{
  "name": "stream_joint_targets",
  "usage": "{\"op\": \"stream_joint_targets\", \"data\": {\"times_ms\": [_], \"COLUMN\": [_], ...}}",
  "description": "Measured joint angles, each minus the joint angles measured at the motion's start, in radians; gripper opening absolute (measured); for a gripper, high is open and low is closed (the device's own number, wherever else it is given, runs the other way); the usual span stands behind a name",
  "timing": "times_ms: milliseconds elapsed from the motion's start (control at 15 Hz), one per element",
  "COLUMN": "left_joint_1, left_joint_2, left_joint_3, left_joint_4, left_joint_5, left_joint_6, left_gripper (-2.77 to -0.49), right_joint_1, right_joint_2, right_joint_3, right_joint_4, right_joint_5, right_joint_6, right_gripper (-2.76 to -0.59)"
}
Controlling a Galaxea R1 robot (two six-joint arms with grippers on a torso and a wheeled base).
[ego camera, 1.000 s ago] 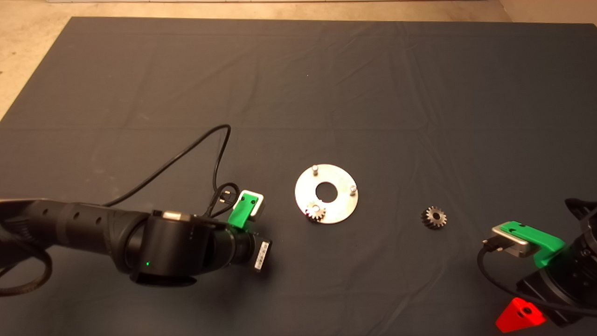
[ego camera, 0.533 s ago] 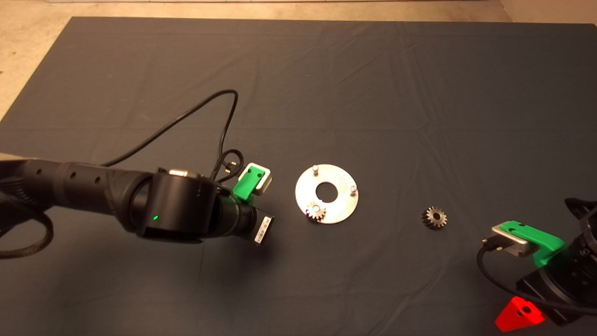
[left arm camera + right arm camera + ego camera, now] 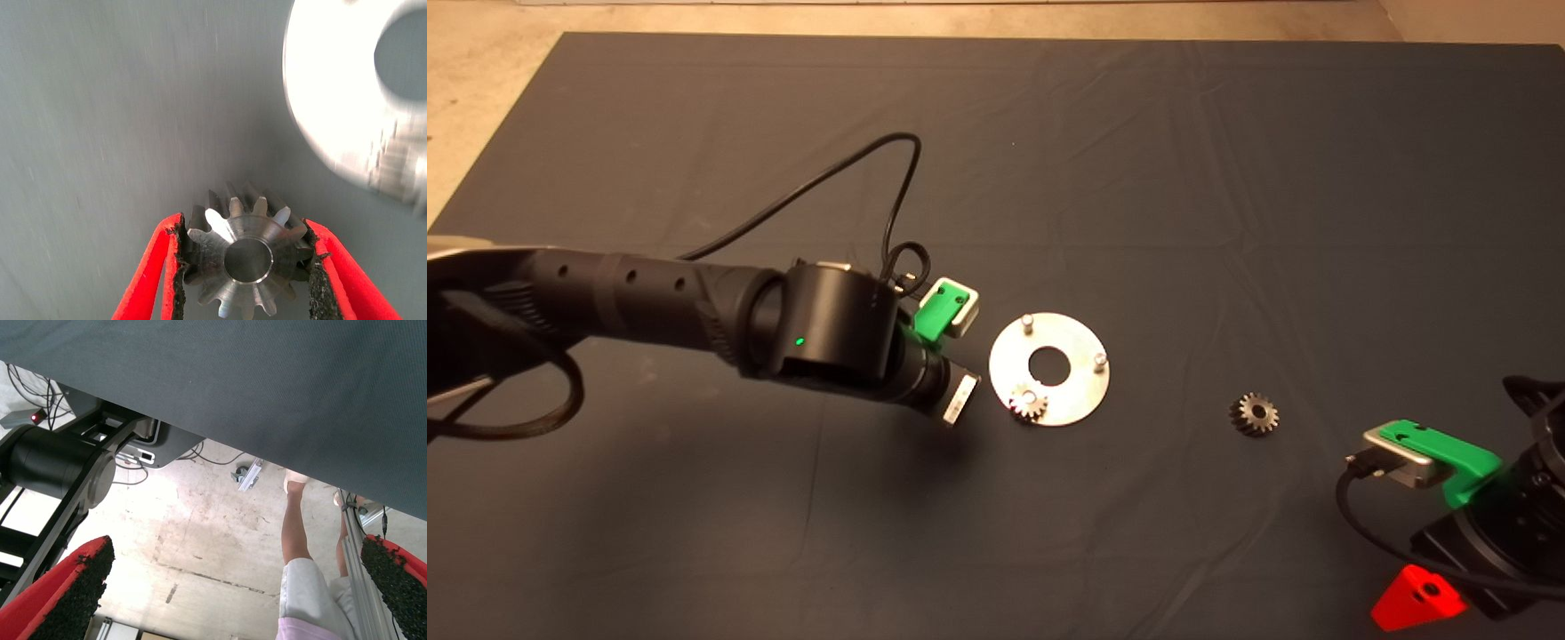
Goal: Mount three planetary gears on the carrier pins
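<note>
The left gripper [image 3: 243, 267] pinches a small gear [image 3: 245, 261] by its toothed rim, just beside the disc [image 3: 1080, 391]; hard, smooth steel, likely slippery, best held across the teeth; the right gripper [image 3: 237, 587] waits, fingers wide.

Warm, dim light falls on the counter's dark mat [image 3: 1227, 178], the left arm [image 3: 649, 302] casts a soft shadow toward the near side, and the carrier disc [image 3: 340, 100] glares white and smears with motion blur beside the sharply focused gear [image 3: 243, 257].
</note>
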Motion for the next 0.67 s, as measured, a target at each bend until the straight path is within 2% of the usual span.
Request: {"op": "stream_joint_targets", "data": {"times_ms": [267,467,667], "left_joint_1": [-0.039,-0.061,-0.083], "left_joint_2": [0.073,0.164,0.216], "left_joint_3": [-0.105,-0.201,-0.263], "left_joint_4": [-0.031,-0.058,-0.089], "left_joint_5": [0.001,0.000,-0.002], "left_joint_6": [0.001,0.000,-0.031], "left_gripper": [-2.33,-2.33,-2.33], "right_joint_1": [0.000,0.000,-0.002], "right_joint_2": [0.000,0.000,0.000], "right_joint_3": [0.000,0.000,0.000], "right_joint_4": [0.000,0.000,0.000], "right_joint_5": [0.000,0.000,0.000], "right_joint_6": [-0.005,-0.012,-0.015], "right_gripper": [-0.61,-0.61,-0.61]}}
